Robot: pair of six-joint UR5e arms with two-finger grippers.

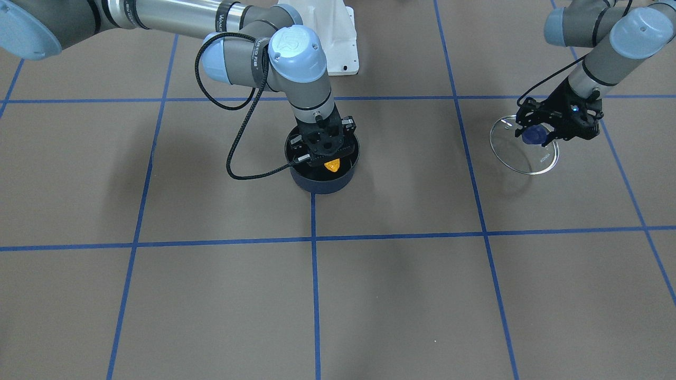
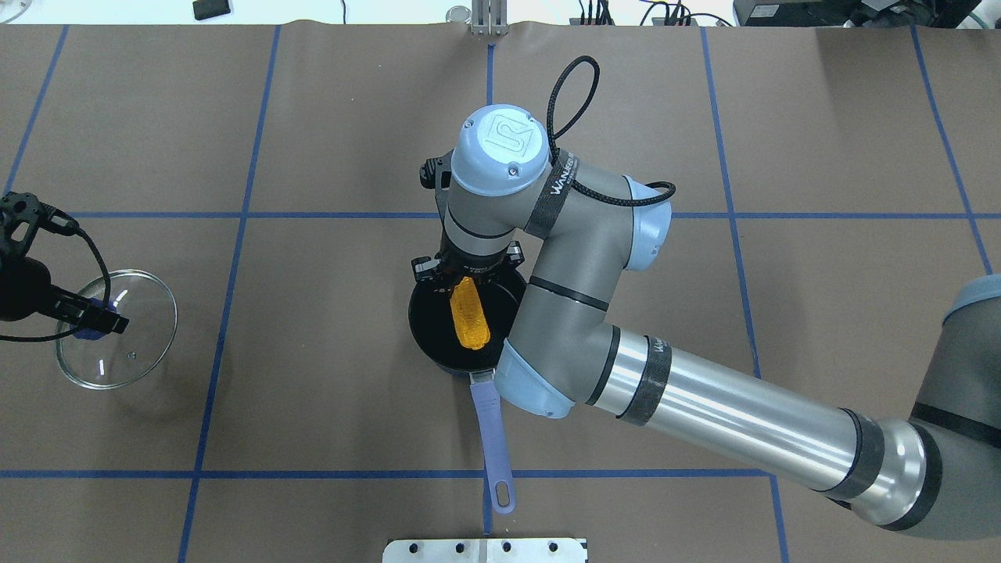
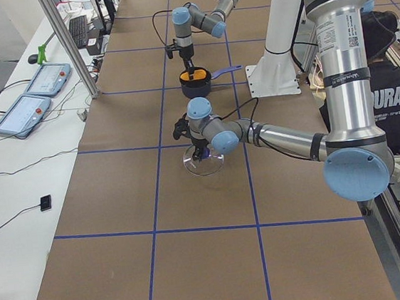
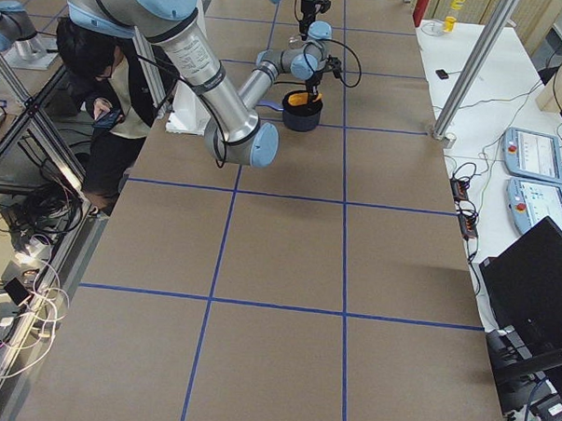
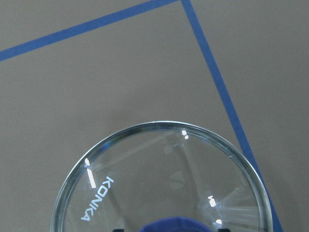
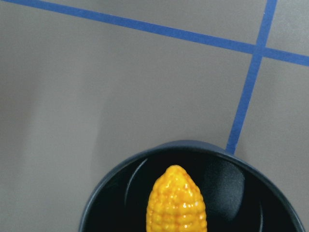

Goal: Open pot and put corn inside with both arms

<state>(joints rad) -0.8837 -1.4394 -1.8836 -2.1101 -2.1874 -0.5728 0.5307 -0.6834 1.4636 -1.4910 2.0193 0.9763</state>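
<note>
**Corn held in open pot; lid held off to the left**

Ordered outward from the robot's side of the brown table [image 2: 313, 141], which is gridded with blue tape.

- Nearest: the long purple-blue handle [image 2: 489, 430] with a hole at its end. It points straight back toward the white base plate [image 2: 485, 550] and lies along a tape line.
- Next out: the small dark navy-blue pot [image 2: 428, 336] with a black interior. It stands upright and uncovered, near the middle of the table.
- In the pot: the small yellow-orange bumpy corn cob [image 2: 470, 317]. It slants across the pot, with its tip inside the rim. The wrist view shows the tip against the black interior; whether it touches the bottom, cannot tell.
- Over the pot: the right gripper [image 1: 325, 158], black and two-fingered, points down and is clenched on the corn's upper end.
- Well apart, on the robot's left at about the pot's depth: the round glass lid [image 2: 117, 344], marked "KONKA". The left gripper [image 1: 538, 134] is clamped on its blue knob [image 5: 166, 224]. The lid looks slightly tilted and low over the table; it is lifted, not resting.
</note>
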